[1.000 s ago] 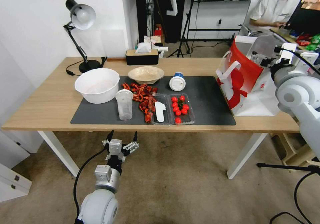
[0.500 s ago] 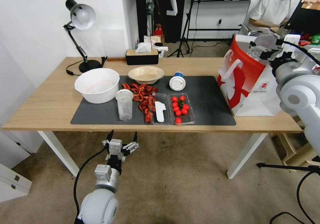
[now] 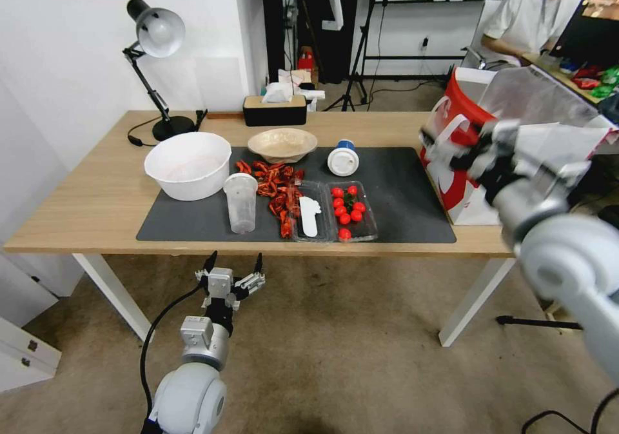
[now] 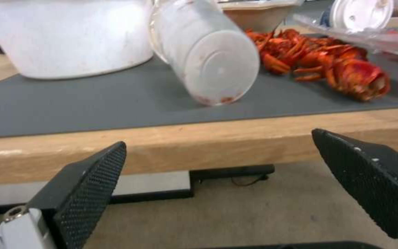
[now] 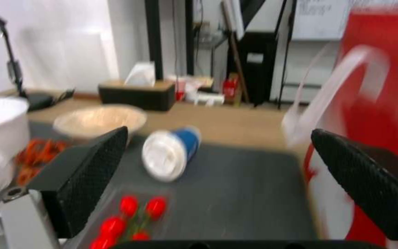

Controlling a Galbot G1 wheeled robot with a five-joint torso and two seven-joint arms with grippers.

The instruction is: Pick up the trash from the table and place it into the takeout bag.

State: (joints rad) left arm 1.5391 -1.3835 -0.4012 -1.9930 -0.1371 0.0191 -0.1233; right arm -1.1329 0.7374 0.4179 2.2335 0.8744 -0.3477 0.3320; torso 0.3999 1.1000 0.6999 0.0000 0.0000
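On our table point(image 3: 77, 211), cup point(image 3: 241, 202), lidded cup point(image 3: 343, 158) and bowl point(image 3: 282, 144) remain unbagged at 9 o'clock of the bag point(image 3: 467, 157); both grippers, left point(image 3: 233, 267) and right point(image 5: 217, 188), gape empty.

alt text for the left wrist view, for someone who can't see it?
Open left gripper hangs below the table edge, facing a clear plastic cup on the dark grey mat. A large white bowl and red crayfish shells flank the cup.

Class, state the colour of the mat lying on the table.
Dark grey mat, clearest in the head view.
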